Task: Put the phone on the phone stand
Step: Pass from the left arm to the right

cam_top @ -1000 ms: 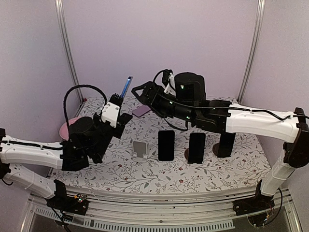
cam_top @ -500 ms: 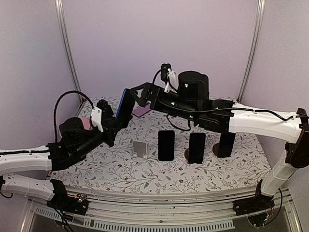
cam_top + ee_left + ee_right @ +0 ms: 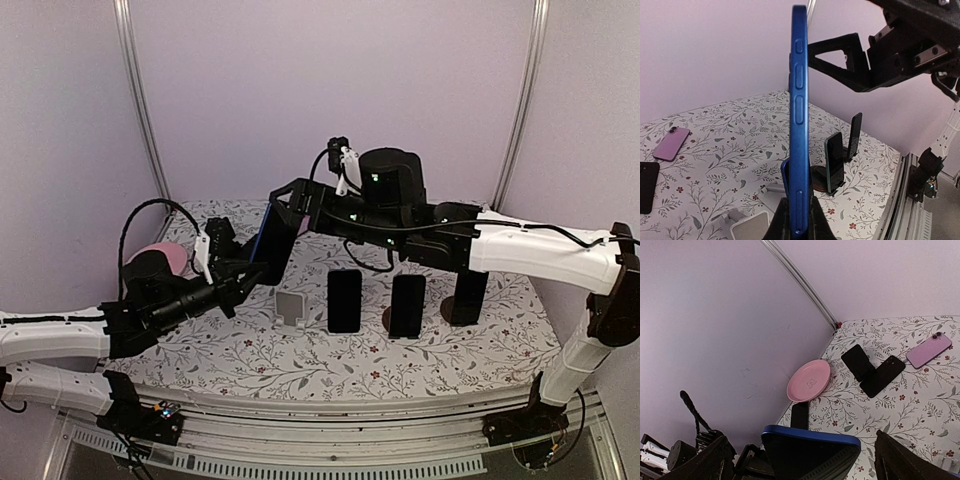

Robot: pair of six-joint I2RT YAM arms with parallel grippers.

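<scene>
I'm clamping the slim blue phone in my left gripper; my right gripper is straddling its top, wide open.

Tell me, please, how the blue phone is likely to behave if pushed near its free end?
The blue phone looks rigid: it stands straight though the left gripper pinches only one end. Its glossy edge probably slips easily. Held that way, it may pivot if the open right gripper nudges it.
</scene>
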